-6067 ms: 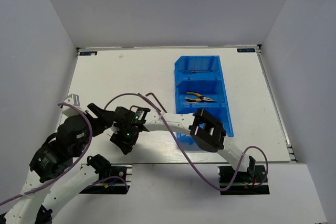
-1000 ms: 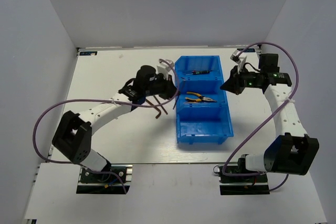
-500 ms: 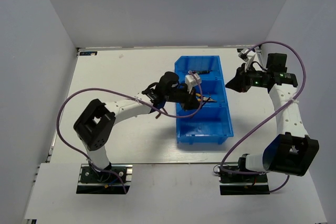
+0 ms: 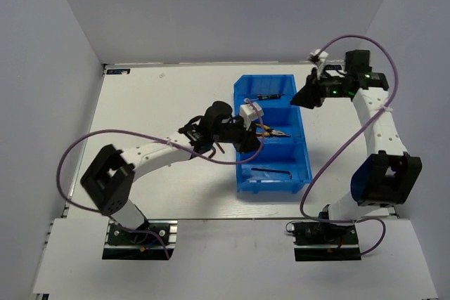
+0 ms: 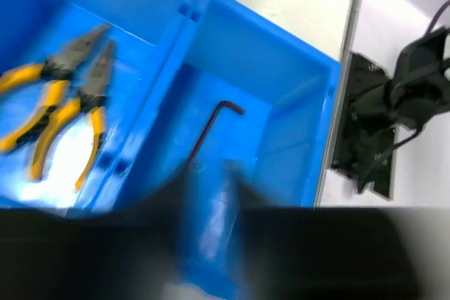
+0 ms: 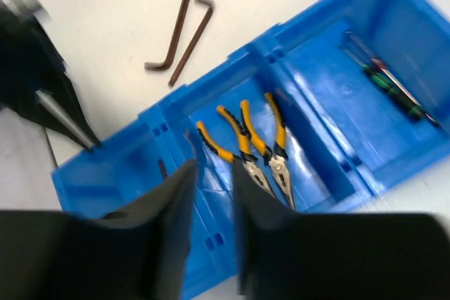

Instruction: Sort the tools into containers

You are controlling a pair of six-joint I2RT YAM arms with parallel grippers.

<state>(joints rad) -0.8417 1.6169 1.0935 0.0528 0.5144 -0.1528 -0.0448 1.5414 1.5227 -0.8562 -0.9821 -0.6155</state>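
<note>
The dark L-shaped hex key (image 5: 207, 130) lies in the near compartment of the bright blue plastic three-part bin (image 4: 272, 187), below the left pincer (image 5: 211, 184), which is nearly closed and empty. The right pincer (image 6: 211, 187) is slightly open. The next move is probably to grasp the two brown hex keys (image 6: 180, 19) on the white table (image 4: 155, 96), left of the bin.

This looks like a robotics lab test cell. A white table (image 4: 155, 96) is boxed in by plain pale walls (image 4: 211, 12). A left arm (image 4: 151, 151) and a right arm (image 4: 380, 131) are bolted to metal plates (image 4: 137, 233) at its near edge, trailing loose purple cables (image 4: 351, 36). A blue bin sits on the tabletop.
</note>
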